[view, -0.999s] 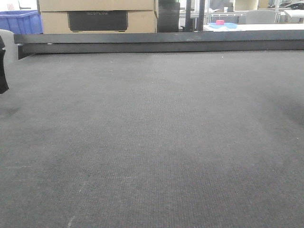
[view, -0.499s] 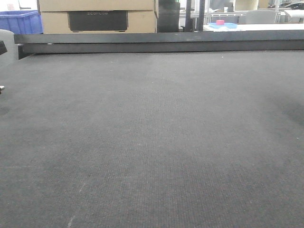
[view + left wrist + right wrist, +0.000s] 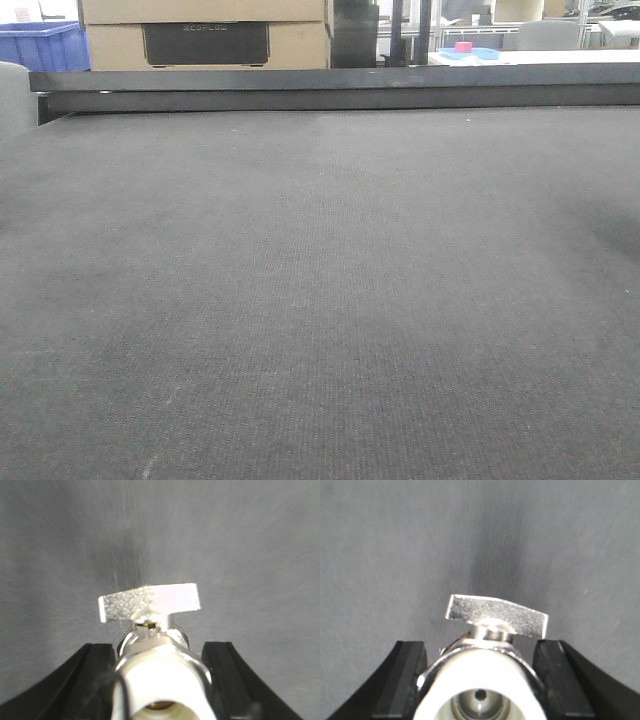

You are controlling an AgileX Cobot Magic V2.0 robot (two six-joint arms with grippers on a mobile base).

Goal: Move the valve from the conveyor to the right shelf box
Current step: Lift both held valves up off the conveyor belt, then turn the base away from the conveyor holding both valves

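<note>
Squarely within left end effector point(image 3: 158, 652), valve point(image 3: 150, 602); right end effector point(image 3: 481, 649) likewise.

Left end effector point(image 3: 159, 647) off front view

Only one piece of lettering shows, at the top of the front view: a faint word across the dark panel point(image 3: 205, 44) set in the cardboard box point(image 3: 295, 45). It seems to read "ECOFLOW" (too dim to be sure).
</note>
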